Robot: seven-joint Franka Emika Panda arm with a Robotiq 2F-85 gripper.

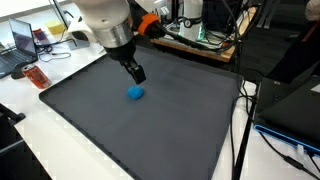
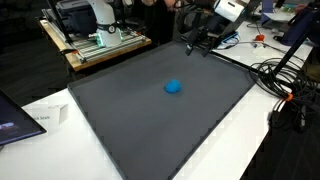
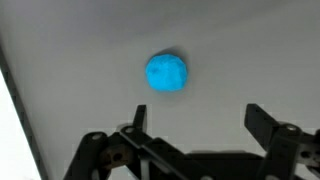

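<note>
Ball (image 1: 136, 93), blue, sits on the dark mat (image 1: 90, 120) near its middle, nothing touching it. My gripper (image 1: 138, 74) hangs above it, clear of it, jaws spread wide, holding nothing. Wrist view: ball (image 3: 167, 73) lies ahead of my fingertips (image 3: 138, 116), not between them. In an exterior view the ball (image 2: 173, 87) rests on the mat, unlifted. My read: approach partly done; no contact, no grasp yet. Lining up, lowering and closing are all left.
</note>
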